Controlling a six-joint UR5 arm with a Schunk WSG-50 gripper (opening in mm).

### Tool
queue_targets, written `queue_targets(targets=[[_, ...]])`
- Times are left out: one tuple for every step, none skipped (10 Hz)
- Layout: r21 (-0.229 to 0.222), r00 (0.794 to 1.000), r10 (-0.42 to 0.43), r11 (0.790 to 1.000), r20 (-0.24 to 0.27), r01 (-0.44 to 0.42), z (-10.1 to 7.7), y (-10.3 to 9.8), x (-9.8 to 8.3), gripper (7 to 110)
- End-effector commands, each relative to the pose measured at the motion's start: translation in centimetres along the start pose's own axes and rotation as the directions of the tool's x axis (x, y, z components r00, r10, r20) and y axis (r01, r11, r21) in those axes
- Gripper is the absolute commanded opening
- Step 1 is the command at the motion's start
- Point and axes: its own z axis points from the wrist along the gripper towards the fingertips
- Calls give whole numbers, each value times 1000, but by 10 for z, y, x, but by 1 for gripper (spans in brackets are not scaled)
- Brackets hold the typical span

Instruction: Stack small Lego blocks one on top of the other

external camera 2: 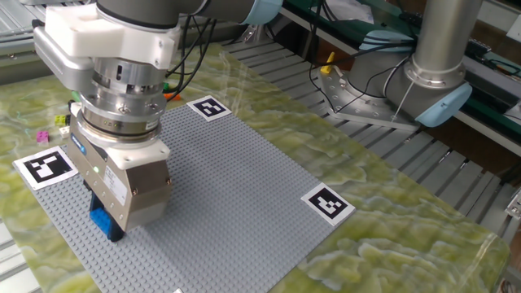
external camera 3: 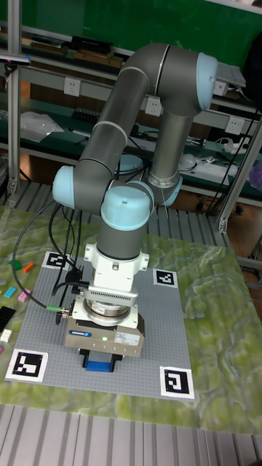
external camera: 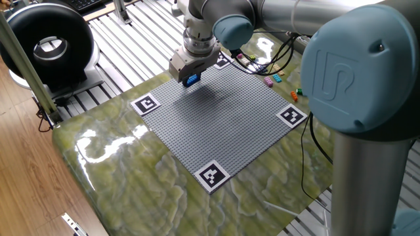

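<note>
- The metal two-finger claw (external camera: 191, 80) is pointing straight down in the upper middle of one fixed view, clamped on a small blue studded plastic Lego block (external camera: 191, 80).
- In the other fixed view the claw (external camera 2: 106, 228) is sitting at lower left, the blue block (external camera 2: 102, 221) showing under its grey housing, at or just above the large grey studded baseplate (external camera 2: 228, 195); contact cannot be told.
- In the tall fixed view the claw (external camera 3: 98, 362) is in the lower middle, the blue block (external camera 3: 97, 365) peeking out beneath it, over the near edge area of the baseplate (external camera 3: 156, 320).
- Loose small Lego blocks, pink and cyan (external camera: 272, 80), are lying on the green marbled worktop (external camera: 131, 177) past the baseplate's upper right edge; an orange-and-green pair (external camera: 296, 93) is further right.
- In the other fixed view pink and yellow small blocks (external camera 2: 50, 128) are lying at far left on the worktop.
- Black-and-white square marker tags (external camera: 212, 176) are sitting at the baseplate corners.
- A black ring-shaped device (external camera: 46, 46) is standing in the upper left of one fixed view.
</note>
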Motion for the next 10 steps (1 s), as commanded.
queue_targets(targets=[[-10, 1000, 19, 1000, 10, -19, -1, -1, -4, 44], [-15, 999, 26, 1000, 20, -25, -1, -1, -6, 44], [-16, 999, 33, 999, 28, -33, -2, -1, -8, 44], [-18, 999, 38, 999, 31, -38, -2, 0, -9, 44], [-18, 999, 40, 999, 31, -39, -1, 0, -9, 44], [-23, 999, 42, 999, 30, -42, -1, 1, -9, 44], [-26, 999, 46, 999, 28, -45, 0, 2, -8, 44], [-26, 999, 46, 999, 28, -45, 1, 2, -8, 44], [-26, 998, 48, 999, 28, -47, 1, 2, -8, 44], [-29, 998, 53, 998, 30, -52, 0, 3, -8, 44]])
